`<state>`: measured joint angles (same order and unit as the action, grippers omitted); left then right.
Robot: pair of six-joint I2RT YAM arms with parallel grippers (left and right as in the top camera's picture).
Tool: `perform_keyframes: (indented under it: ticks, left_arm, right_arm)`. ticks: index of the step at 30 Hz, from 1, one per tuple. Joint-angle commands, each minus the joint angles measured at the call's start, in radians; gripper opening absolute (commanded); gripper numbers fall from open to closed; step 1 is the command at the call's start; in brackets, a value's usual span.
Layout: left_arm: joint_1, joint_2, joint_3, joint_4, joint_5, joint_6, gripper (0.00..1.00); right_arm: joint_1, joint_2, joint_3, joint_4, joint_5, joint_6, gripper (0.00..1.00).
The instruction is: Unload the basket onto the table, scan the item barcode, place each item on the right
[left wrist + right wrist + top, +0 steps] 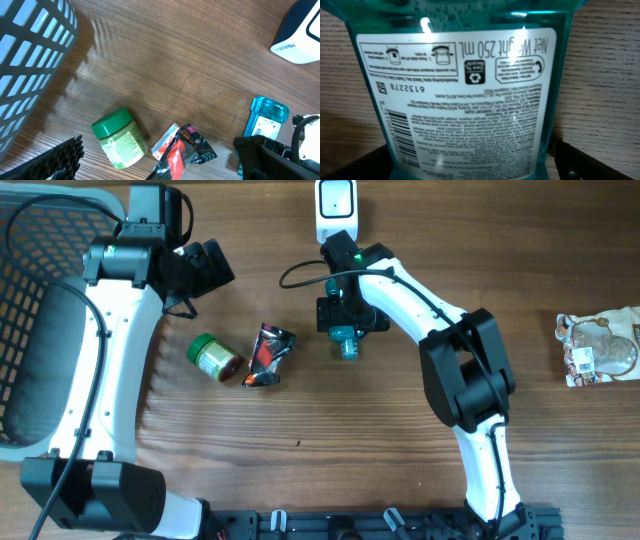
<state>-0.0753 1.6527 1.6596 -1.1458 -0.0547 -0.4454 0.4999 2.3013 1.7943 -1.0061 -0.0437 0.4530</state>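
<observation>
A teal mouthwash bottle (pixel 347 340) lies on the wooden table just below the white barcode scanner (pixel 337 208). My right gripper (pixel 345 315) hangs over it, open, one finger on each side of the bottle. In the right wrist view the bottle's white back label (pixel 465 75) fills the frame, upside down, with the barcode (pixel 395 135) at the lower left. The right gripper (pixel 475 167) leaves a strip of wood visible between the bottle and its right finger (pixel 582 162). My left gripper (pixel 205 265) is open and empty at the upper left.
A green-lidded jar (pixel 214 357) and a crumpled red-and-black packet (pixel 268 355) lie left of the bottle, both under the left gripper (pixel 162 165). A dark mesh basket (pixel 40 280) fills the far left. A snack bag (pixel 600 348) lies at the right edge.
</observation>
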Motion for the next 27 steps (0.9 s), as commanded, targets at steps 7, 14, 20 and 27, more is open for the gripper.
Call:
perform_keyframes:
  ticks: [7, 14, 20, 27]
  left_arm:
    - [0.005, -0.003, -0.003, 0.000, -0.014, 0.023, 1.00]
    - [0.005, -0.003, -0.003, 0.000, -0.014, 0.023, 1.00]
    - [0.005, -0.003, -0.003, 0.000, -0.014, 0.023, 1.00]
    - [0.005, -0.003, -0.003, 0.000, -0.014, 0.023, 1.00]
  right_arm:
    - [-0.002, 0.051, -0.055, -0.006, -0.002, 0.013, 0.76]
    - [-0.002, 0.051, -0.055, -0.267, 0.253, -0.216, 0.84]
    - [0.024, 0.048, -0.054, -0.376, 0.324, -0.166, 1.00]
    - [0.158, -0.149, -0.026, -0.300, 0.208, -0.029, 1.00]
